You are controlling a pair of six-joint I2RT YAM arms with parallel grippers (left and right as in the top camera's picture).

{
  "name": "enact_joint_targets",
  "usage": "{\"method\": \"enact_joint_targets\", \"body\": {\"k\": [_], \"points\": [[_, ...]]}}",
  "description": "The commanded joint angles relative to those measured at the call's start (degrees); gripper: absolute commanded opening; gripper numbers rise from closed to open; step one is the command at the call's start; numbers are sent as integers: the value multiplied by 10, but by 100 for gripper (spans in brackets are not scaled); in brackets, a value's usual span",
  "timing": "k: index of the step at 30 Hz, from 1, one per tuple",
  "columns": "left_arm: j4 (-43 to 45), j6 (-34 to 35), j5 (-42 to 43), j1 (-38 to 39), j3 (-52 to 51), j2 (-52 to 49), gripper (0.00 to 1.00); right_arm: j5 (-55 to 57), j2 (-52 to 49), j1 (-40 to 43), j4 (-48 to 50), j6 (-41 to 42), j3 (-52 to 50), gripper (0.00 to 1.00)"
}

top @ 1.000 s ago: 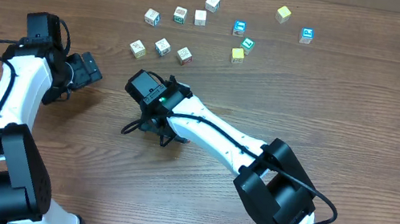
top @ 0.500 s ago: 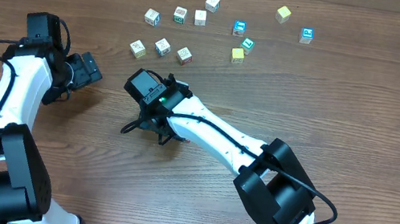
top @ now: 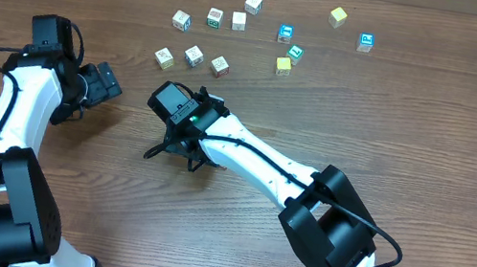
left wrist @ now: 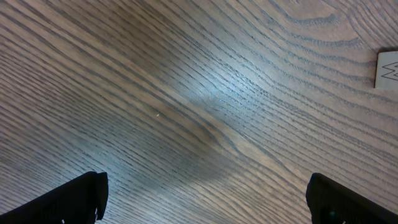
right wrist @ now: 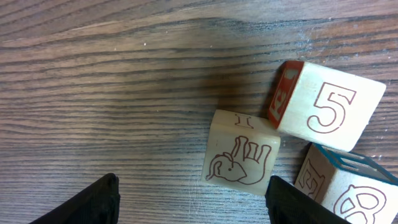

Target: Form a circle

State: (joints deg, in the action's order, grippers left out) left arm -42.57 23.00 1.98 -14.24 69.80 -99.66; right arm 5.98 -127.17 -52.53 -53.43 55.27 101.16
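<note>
While both pincers stand apart, gripping nothing: right gripper (right wrist: pixel 193 196) just beside three-cube cluster (right wrist: pixel 298 124), elephant cube (right wrist: pixel 242 152) touching "5" cube (right wrist: pixel 329 106); left gripper (left wrist: pixel 205 193) over table (left wrist: pixel 186 93); loose cubes (top: pixel 239 21) scattered.

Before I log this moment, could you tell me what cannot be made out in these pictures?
Overhead: prints on the scattered blocks are too small to read.
Overhead: whatever lies under the right hand is hidden by the arm above it.
Right wrist: the blue-edged block is cut off by the lower right corner.
Left wrist: one block is cut off by the right edge.
</note>
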Motion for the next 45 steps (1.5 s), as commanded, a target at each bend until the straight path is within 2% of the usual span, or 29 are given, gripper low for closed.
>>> {"method": "enact_joint_targets", "body": {"k": [1, 37, 45], "points": [[0, 3, 5, 1, 2, -4, 100, -1, -9, 1, 3, -2, -3, 72], [0, 3, 5, 1, 2, -4, 100, -12, -8, 1, -2, 2, -3, 72], [0, 3, 5, 1, 2, -4, 99, 31, 41, 9, -14, -33, 23, 73]]}}
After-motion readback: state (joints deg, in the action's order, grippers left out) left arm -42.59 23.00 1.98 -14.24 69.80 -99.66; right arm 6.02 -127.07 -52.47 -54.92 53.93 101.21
